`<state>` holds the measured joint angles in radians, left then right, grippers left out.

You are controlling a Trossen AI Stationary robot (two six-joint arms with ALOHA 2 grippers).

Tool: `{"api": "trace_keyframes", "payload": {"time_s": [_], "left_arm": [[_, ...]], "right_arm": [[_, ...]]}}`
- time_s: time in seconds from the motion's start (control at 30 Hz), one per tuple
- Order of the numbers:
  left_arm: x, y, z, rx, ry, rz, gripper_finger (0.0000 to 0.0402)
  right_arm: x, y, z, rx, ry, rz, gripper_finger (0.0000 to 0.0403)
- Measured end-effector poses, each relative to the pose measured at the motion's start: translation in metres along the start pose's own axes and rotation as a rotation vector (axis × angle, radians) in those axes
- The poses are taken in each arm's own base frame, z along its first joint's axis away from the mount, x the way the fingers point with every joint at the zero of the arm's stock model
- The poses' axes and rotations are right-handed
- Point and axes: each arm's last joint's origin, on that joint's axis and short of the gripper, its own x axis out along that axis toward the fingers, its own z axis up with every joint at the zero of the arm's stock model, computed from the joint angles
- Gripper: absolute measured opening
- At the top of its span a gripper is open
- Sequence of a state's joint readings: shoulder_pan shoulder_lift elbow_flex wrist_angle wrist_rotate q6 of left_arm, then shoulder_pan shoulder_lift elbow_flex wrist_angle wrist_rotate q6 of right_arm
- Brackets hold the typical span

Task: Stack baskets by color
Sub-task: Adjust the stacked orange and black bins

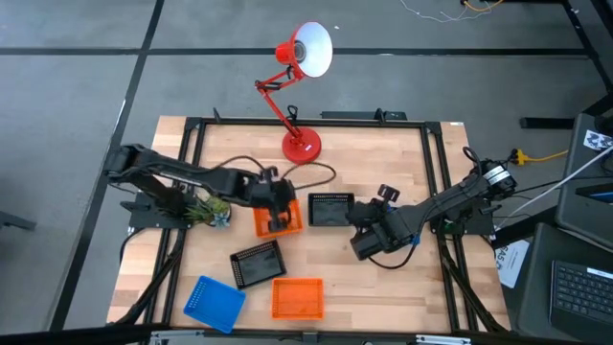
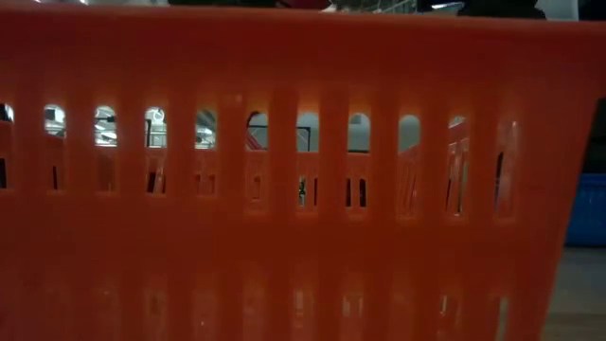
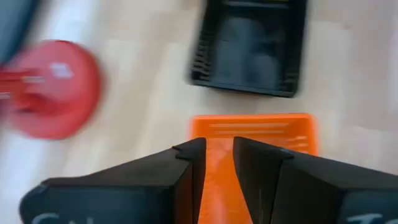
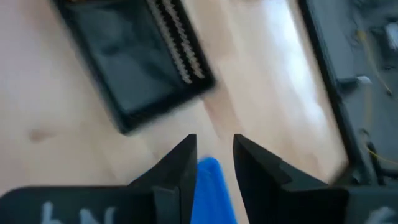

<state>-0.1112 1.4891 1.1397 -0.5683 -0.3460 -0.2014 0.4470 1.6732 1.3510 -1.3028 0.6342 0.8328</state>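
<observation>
My left gripper (image 1: 280,213) is near the table's middle, part open above an orange basket (image 1: 278,220). My right gripper (image 1: 362,240), to its right, holds nothing. One black basket (image 1: 330,209) lies flat between the two grippers. A second black basket (image 1: 257,264), a blue basket (image 1: 213,302) and another orange basket (image 1: 297,297) lie near the front edge. The front orange basket's slotted wall (image 2: 284,189) fills the low view. My left gripper holds nothing between its two fingers above the orange basket, slanting down from the table's left. The basket reaches forward past the fingertips, open side up. My right gripper holds nothing between its two fingers, slanting down from the table's right.
A red desk lamp stands on its round base (image 1: 301,146) at the table's far middle. A black frame (image 1: 192,134) rims the table. Bare wood (image 1: 383,297) shows at the front right.
</observation>
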Motion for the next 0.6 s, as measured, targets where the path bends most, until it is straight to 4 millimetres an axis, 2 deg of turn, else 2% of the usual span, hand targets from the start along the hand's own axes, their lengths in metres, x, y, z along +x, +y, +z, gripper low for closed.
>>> {"api": "trace_keyframes", "payload": {"time_s": [0.17,0.3,0.47,0.6], "left_arm": [[-0.04,0.021,-0.009,-0.026,0.006,0.146,0.0073],[-0.066,0.032,-0.014,-0.11,-0.026,0.16,0.0073],[-0.079,0.032,-0.015,-0.128,-0.069,0.158,0.0073],[-0.079,0.031,-0.018,-0.108,-0.053,0.197,0.0073]], "right_arm": [[0.004,0.009,0.018,-0.078,-0.116,0.1,0.0104],[0.012,0.005,0.037,-0.11,-0.185,0.127,0.0104],[0.041,0.003,0.057,-0.141,-0.158,0.167,0.0103],[0.067,0.014,0.062,-0.226,-0.097,0.2,0.0103]]}}
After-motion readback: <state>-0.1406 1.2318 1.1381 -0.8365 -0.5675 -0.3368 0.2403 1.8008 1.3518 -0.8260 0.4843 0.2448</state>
